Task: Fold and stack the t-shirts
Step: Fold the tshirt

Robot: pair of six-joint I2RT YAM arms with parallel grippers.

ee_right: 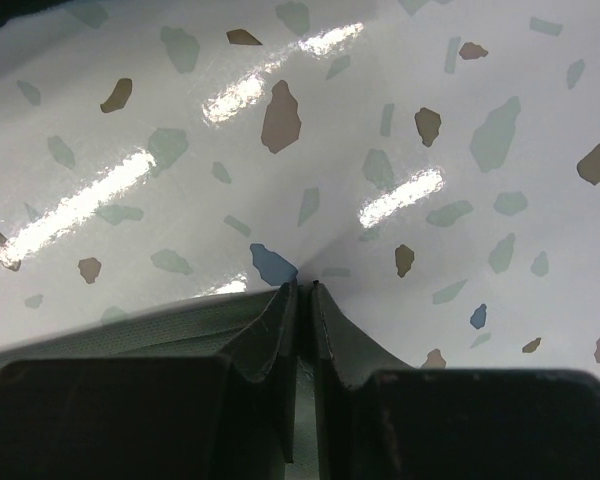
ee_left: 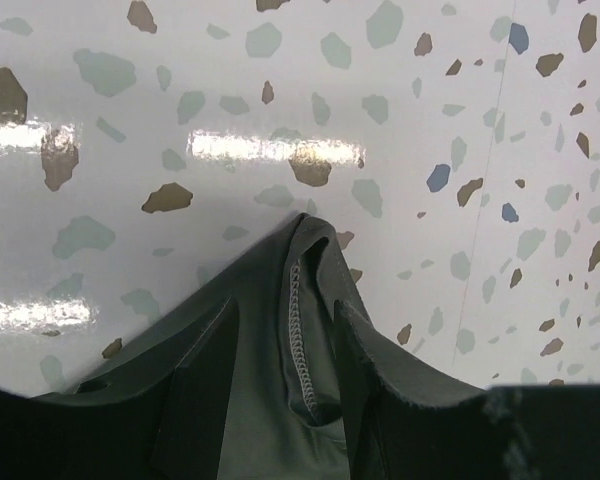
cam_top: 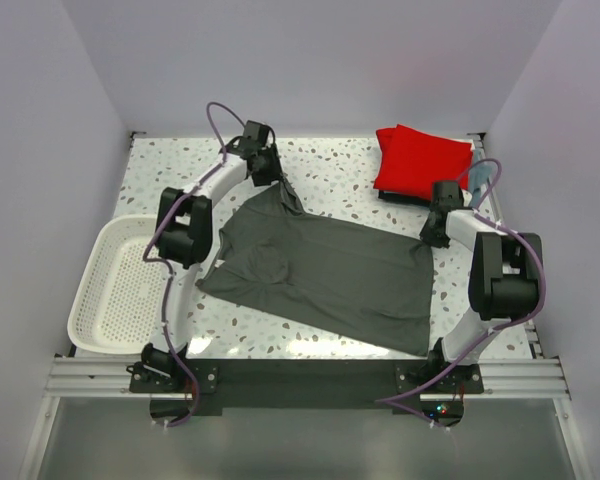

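Speckled terrazzo table boxed in by plain pale walls, shiny glare on top. White plastic basket at 9 o'clock, metal rail along 6.

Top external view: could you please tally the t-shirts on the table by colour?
Dark grey t-shirt: 1
Red t-shirt: 1
Light blue-grey t-shirt: 1, only an edge showing
Black t-shirt: 1, under the red one
Total: 4

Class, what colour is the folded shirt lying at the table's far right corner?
The folded shirt is bright red, seen best in the top external view.
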